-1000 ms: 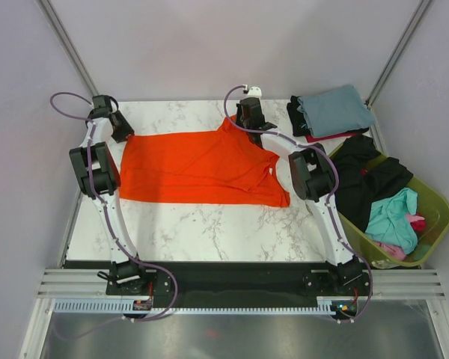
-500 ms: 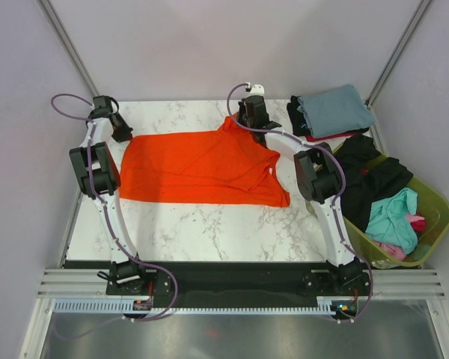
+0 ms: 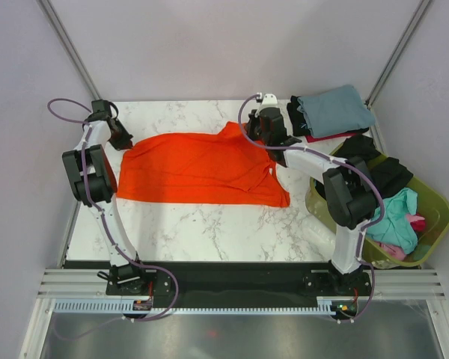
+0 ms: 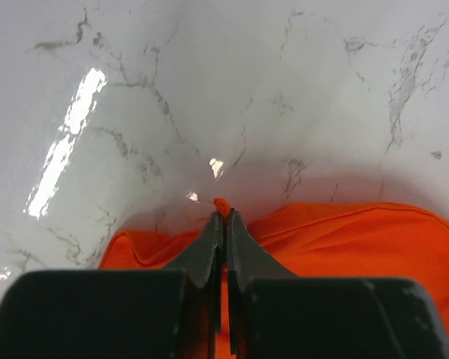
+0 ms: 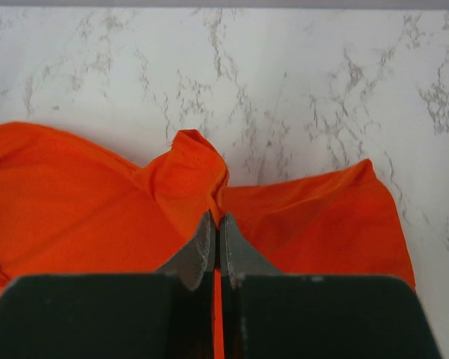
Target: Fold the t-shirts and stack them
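Top external view: the orange t-shirt (image 3: 198, 168) lies spread across the middle of the white marble surface (image 3: 209, 224), its length running left to right, with its far edge drawn up at two points. The left gripper (image 3: 122, 140) sits at the shirt's far-left corner and the right gripper (image 3: 266, 134) at its far-right end, near the sleeve.

In the left wrist view, the left gripper (image 4: 224, 217) has its jaws pressed almost together. A thin line of orange cloth shows in the slit between them, and a small nub of the orange t-shirt (image 4: 344, 239) pokes out at the tips.

In the right wrist view, the right gripper (image 5: 214, 221) is likewise nearly closed, pinching a fold of the orange t-shirt (image 5: 75, 202) that rises in a peak just past its tips.

At the far-right corner of the surface a folded grey-blue t-shirt (image 3: 335, 108) tops a small stack, with black and red cloth showing under it. The olive-green basket (image 3: 434, 202) at the right edge holds loose black, teal and pink cloth
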Robot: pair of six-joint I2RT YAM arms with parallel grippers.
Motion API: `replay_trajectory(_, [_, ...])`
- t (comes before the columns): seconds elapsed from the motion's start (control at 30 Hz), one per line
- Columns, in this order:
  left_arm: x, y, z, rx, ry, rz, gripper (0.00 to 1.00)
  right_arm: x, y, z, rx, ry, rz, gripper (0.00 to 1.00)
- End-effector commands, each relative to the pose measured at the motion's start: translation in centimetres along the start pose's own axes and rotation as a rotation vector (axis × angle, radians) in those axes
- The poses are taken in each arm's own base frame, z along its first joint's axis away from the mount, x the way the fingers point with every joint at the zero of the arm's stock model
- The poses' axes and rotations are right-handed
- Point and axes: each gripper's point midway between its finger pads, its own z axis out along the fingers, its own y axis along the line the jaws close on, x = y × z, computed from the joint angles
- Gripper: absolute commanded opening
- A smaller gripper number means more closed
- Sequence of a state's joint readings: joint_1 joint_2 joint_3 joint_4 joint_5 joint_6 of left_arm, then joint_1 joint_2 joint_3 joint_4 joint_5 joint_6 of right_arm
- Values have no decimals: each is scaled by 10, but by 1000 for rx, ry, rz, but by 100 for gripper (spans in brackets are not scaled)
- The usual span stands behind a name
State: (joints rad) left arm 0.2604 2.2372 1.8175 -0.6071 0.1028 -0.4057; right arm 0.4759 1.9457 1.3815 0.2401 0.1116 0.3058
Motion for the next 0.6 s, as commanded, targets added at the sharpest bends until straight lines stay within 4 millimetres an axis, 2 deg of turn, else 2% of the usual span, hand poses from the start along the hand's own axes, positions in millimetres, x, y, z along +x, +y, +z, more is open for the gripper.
replay_trajectory(0.0, [-7, 2, -32, -21, -51, 22, 2, -19, 14, -32, -29, -61, -22, 0])
replay_trajectory(0.03, [-9, 1, -39, -21, -62, 24, 2, -16, 16, -37, -32, -56, -30, 0])
replay_trajectory(0.13, [1, 7, -41, -36, -49, 20, 2, -8, 17, -55, -21, -44, -46, 0])
replay_trajectory(0.17, [4, 7, -42, -38, -48, 21, 2, 1, 16, -60, -17, -28, -47, 0])
replay_trajectory(0.23, [6, 11, -42, -53, -46, 23, 2, 0, 17, -70, -17, -35, -46, 0])
replay_trajectory(0.27, [5, 13, -42, -58, -48, 28, 2, 9, 16, -74, -18, -16, -50, 0])
replay_trajectory(0.3, [4, 14, -41, -66, -53, 34, 2, 4, 17, -81, -17, -30, -47, 0])
replay_trajectory(0.47, [-16, 29, -42, -138, -105, 67, 2, 16, 11, -104, -5, -13, -43, 0])
replay_trajectory(0.5, [-19, 31, -41, -144, -109, 59, 2, 12, 12, -111, -9, -26, -37, 0])
replay_trajectory(0.57, [-30, 27, -41, -133, -131, 60, 2, 22, 10, -118, -4, -7, -38, 0])
